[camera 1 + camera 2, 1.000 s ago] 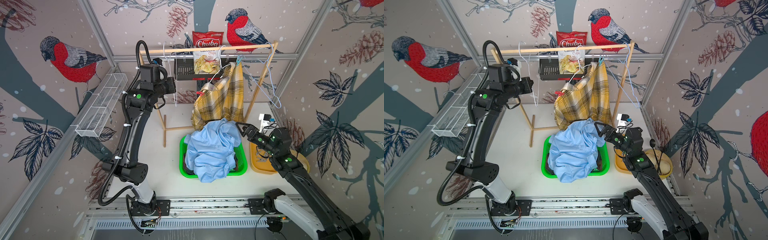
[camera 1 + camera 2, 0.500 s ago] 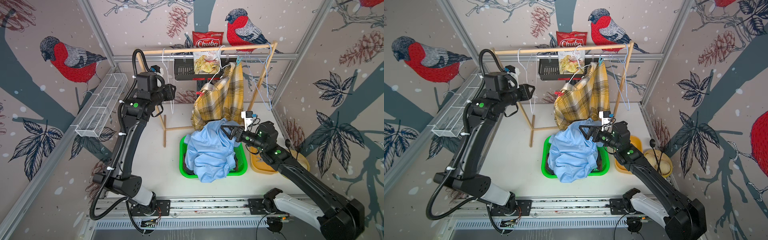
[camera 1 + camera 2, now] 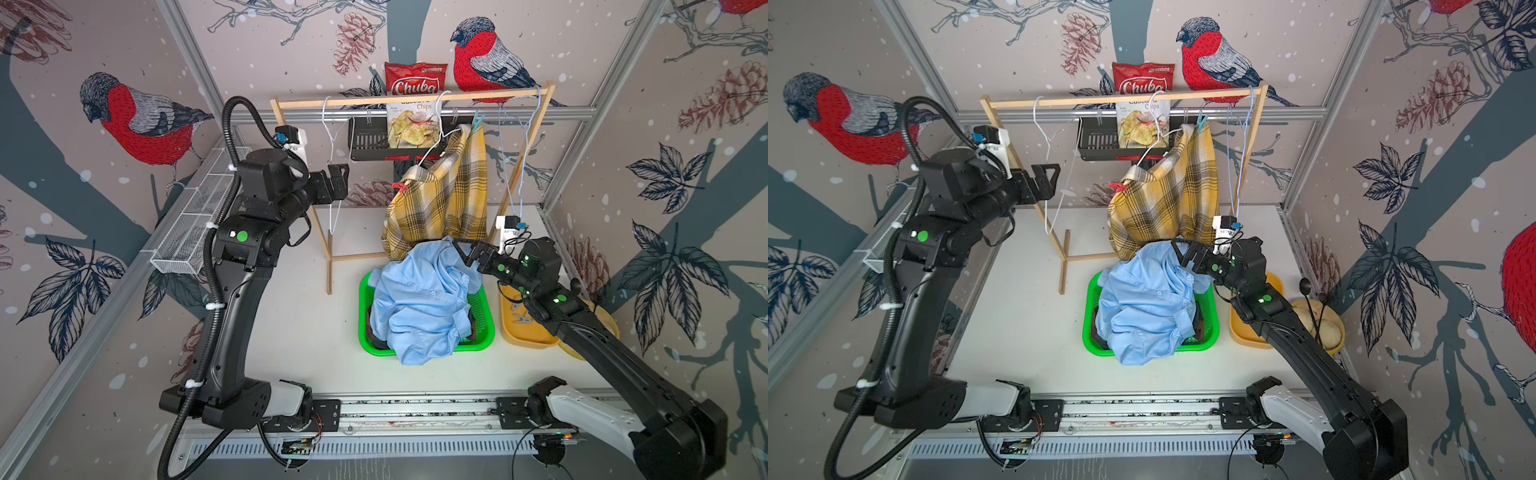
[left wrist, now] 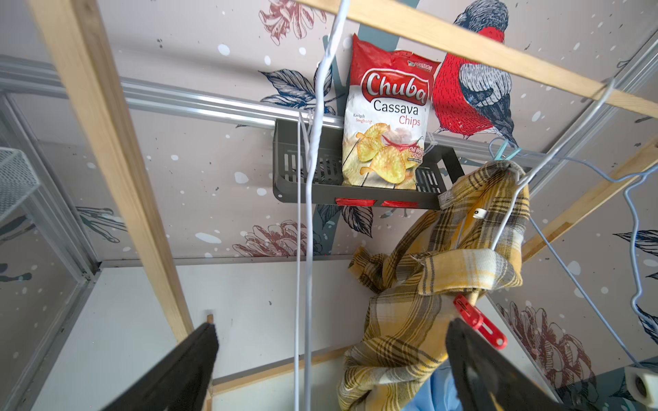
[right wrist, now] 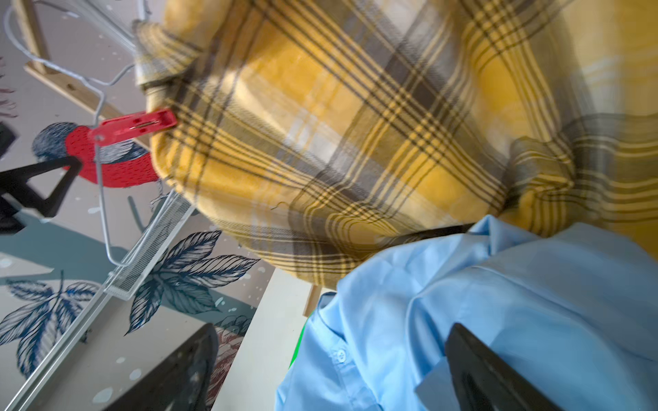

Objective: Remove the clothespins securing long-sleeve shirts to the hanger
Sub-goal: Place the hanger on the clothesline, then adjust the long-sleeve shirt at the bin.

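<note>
A mustard-yellow plaid long-sleeve shirt [image 3: 440, 199] hangs from a white wire hanger on the wooden rack [image 3: 411, 99]. A red clothespin [image 3: 400, 186] pins its lower shoulder and a light blue clothespin [image 3: 478, 121] pins the upper one. Both clips also show in the left wrist view, the red clothespin [image 4: 479, 325] just past one finger. My left gripper [image 3: 340, 181] stands open around the wires of an empty white hanger [image 4: 309, 249], touching nothing. A light blue shirt [image 3: 419, 303] lies heaped in the green basket [image 3: 484, 332]. My right gripper [image 3: 463, 251] hangs open just above it, below the plaid hem.
A chips bag [image 3: 413, 124] stands in a black wall shelf [image 3: 370, 145] behind the rack. Empty light blue hangers [image 3: 519, 158] hang at the rack's right end. A white mesh basket [image 3: 199, 216] lines the left wall. A yellow tray [image 3: 523, 328] sits right of the basket.
My left gripper has gone from shut to open and risen a little beside the empty white hanger. My right gripper has shifted slightly left over the blue shirt.
</note>
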Motion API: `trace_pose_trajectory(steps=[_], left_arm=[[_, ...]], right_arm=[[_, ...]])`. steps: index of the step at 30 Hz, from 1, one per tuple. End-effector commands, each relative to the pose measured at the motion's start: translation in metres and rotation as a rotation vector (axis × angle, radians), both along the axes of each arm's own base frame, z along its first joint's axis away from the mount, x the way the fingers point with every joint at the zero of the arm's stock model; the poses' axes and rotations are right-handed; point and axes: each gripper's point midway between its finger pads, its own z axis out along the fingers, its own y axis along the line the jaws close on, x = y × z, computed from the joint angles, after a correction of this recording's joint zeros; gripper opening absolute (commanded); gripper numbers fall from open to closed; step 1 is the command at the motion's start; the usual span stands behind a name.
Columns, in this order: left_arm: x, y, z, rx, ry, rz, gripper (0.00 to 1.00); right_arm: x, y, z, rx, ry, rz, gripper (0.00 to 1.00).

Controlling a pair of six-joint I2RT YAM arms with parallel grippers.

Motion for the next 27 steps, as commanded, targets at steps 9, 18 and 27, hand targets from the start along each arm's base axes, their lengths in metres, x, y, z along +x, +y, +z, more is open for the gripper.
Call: trace_pose_trajectory(steps=[9, 18, 27], left_arm=[[-0.089, -0.046, -0.051, 0.044, 0.003, -0.264, 0.91], [-0.164, -0.153, -0.183, 0.065, 0.274, -0.678, 0.87], [-0.183, -0.21, -0.302, 0.076, 0.543, -0.809, 0.83]], right_arm=[[0.047, -0.006, -0.036, -0.114, 0.118, -0.07, 1.0], [0.072, 0.0, -0.109, -0.242, 0.271, -0.077, 1.0], [0.041, 0.036, -0.149, -0.257, 0.361, 0.033, 0.87]])
